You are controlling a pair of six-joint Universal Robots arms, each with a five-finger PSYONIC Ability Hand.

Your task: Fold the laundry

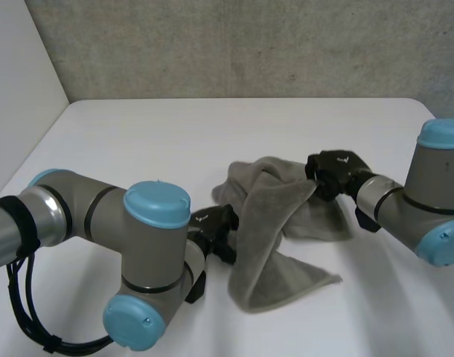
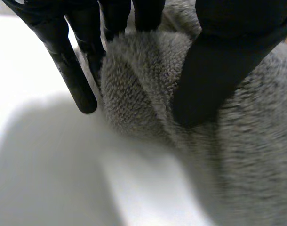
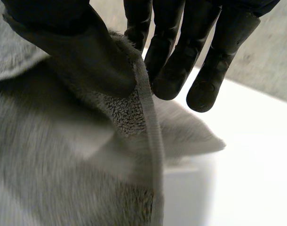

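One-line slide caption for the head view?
Mid-fold: left hand and right hand each pinch one side of a crumpled grey towel on the white table.

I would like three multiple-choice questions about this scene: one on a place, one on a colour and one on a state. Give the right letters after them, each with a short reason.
1. Where does the towel lie?
A. On the table, between the two hands
B. At the table's far left corner
C. Hanging over the table's far edge

2. What colour is the towel?
A. Red
B. Grey
C. Blue

3. What is the state of the right hand?
A. Open, above the bare table
B. Flat on top of the towel
C. Shut on the towel's hem

Answers:
1 A: the head view shows it with the left hand at one side and the right hand at the other.
2 B: its pile is grey in every view.
3 C: the right wrist view shows that hand pinching the hem.
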